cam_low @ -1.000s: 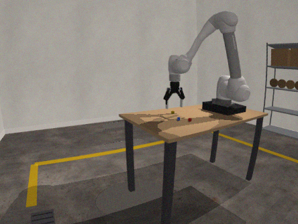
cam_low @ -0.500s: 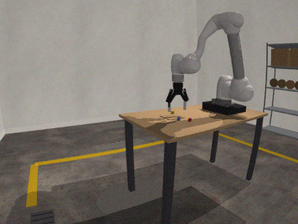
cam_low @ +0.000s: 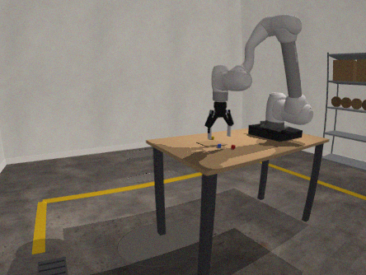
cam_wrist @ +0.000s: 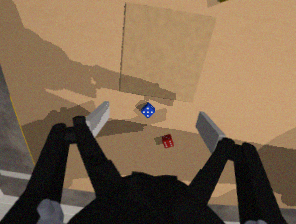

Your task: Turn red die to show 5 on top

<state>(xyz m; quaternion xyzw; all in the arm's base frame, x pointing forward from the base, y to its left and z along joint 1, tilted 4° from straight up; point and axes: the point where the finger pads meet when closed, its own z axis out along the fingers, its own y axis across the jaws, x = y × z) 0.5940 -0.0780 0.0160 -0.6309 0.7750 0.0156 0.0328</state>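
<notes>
Surface: I see the wooden tabletop surface (cam_low: pixel 247 153) carrying a thin tan square mat (cam_wrist: pixel 165 50).
Fingers: the black two-finger gripper (cam_wrist: pixel 155 125) hangs spread wide, holding nothing.
Red die: the small red cube die (cam_wrist: pixel 167 141) lies off the mat, beside the blue die (cam_wrist: pixel 147 110).
Approach: I'd centre over red and descend without nudging blue.

Distant room view; downward wrist close-up

At the top right edge of the wrist view, the yellow die (cam_wrist: pixel 216 2) is cut off to a sliver. In the exterior view the dice are too small to read, red die (cam_low: pixel 232 146) included
</notes>
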